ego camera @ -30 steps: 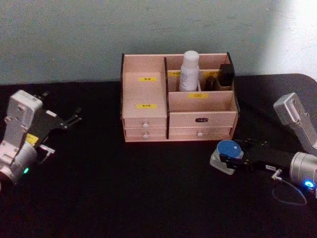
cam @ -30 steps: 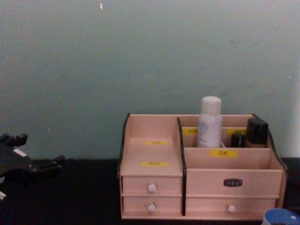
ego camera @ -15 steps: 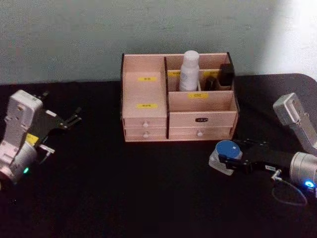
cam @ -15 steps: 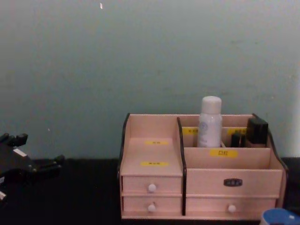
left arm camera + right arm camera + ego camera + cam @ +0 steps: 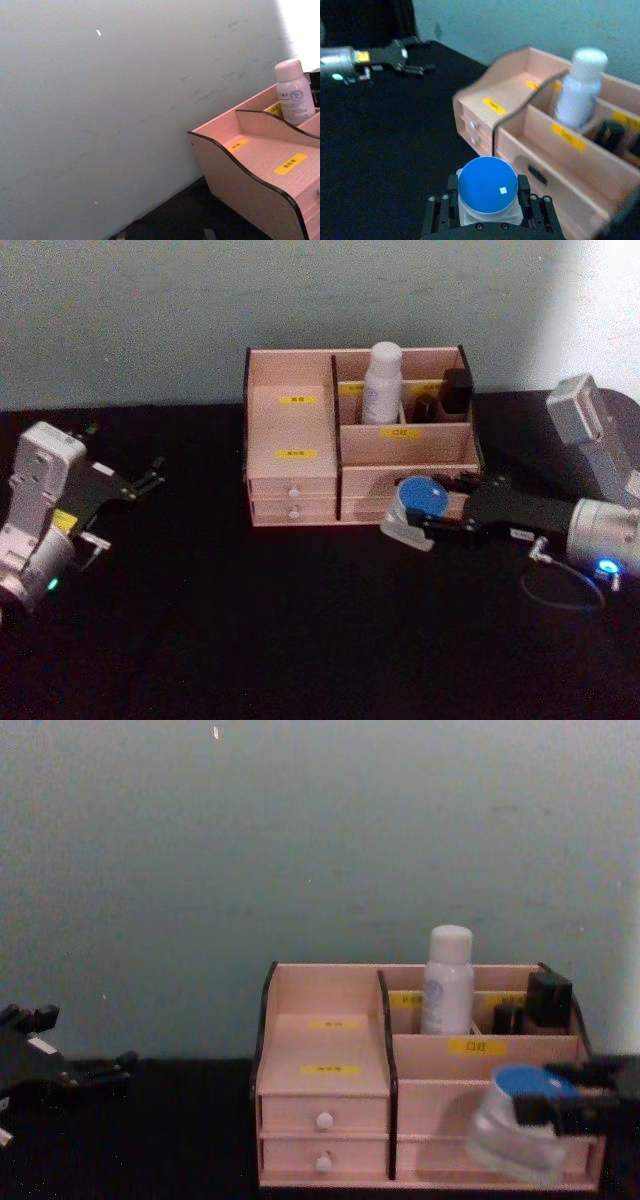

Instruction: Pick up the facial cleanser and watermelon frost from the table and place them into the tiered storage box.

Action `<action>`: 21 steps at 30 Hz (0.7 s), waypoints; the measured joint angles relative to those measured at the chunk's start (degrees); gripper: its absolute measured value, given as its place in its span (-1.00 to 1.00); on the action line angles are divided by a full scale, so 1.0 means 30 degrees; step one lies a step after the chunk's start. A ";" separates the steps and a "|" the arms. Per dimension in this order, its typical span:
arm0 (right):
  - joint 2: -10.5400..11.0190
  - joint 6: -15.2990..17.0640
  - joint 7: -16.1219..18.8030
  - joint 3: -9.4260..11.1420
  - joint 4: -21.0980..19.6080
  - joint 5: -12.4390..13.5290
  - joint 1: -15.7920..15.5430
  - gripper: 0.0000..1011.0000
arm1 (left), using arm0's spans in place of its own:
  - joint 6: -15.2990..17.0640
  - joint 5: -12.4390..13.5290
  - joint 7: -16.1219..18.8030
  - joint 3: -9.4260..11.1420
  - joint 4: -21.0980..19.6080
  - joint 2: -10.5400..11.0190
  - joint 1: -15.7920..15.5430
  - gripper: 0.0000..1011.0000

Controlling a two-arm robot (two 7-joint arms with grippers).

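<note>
Right gripper (image 5: 489, 210), jaws clamped on the squat clear blue-lidded jar of watermelon frost (image 5: 487, 184), just before the right drawers of the pale pink wooden tiered storage box (image 5: 290, 430). The tall white facial cleanser (image 5: 382, 380) bottle stands in a rear compartment. The jar is probably rigid, slick and breakable, so grip its side walls. Left gripper (image 5: 135, 483) parked well left of the box, jaws apart.

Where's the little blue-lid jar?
In the head view, the squat clear blue-lidded jar is gripped by the right pincer, before the right drawers of the pink wooden organizer.

cleanser (image 5: 381, 383) in box (image 5: 290, 455); jar (image 5: 420, 508) before it
</note>
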 joint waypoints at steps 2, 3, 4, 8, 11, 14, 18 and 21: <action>-0.0350 -0.0332 0.0320 -0.0396 0.0282 -0.0087 0.0811 0.40 | 0.0000 0.0001 0.0000 0.0000 0.0000 0.0000 0.0000 0.98; -0.0350 -0.0332 0.0320 -0.0396 0.0282 -0.0087 0.0811 0.40 | 0.0000 0.0001 -0.0001 0.0000 0.0001 0.0000 0.0000 0.98; -0.0563 -0.0483 0.0417 -0.0621 0.0473 -0.0187 0.1248 0.40 | 0.0000 0.0001 0.0000 0.0000 0.0001 0.0000 0.0000 0.98; -0.1180 -0.0808 0.0567 -0.1161 0.1144 -0.0505 0.2331 0.40 | 0.0000 0.0001 0.0000 0.0000 0.0001 0.0000 0.0000 0.98; -0.1563 -0.0986 0.0631 -0.1450 0.1565 -0.0696 0.2883 0.40 | -0.0001 0.0001 0.0000 0.0000 0.0002 0.0000 0.0000 0.98; -0.2246 -0.1257 0.0788 -0.1888 0.2277 -0.0953 0.3813 0.40 | -0.0001 0.0001 0.0000 0.0000 0.0001 0.0000 0.0000 0.98; -0.2907 -0.1469 0.0958 -0.2311 0.3065 -0.1134 0.4636 0.40 | 0.0000 0.0001 0.0000 0.0000 0.0002 0.0000 0.0000 0.98; -0.3510 -0.1714 0.1110 -0.2601 0.3829 -0.1245 0.5281 0.40 | 0.0000 0.0001 0.0000 0.0000 -0.0001 -0.0001 0.0000 0.98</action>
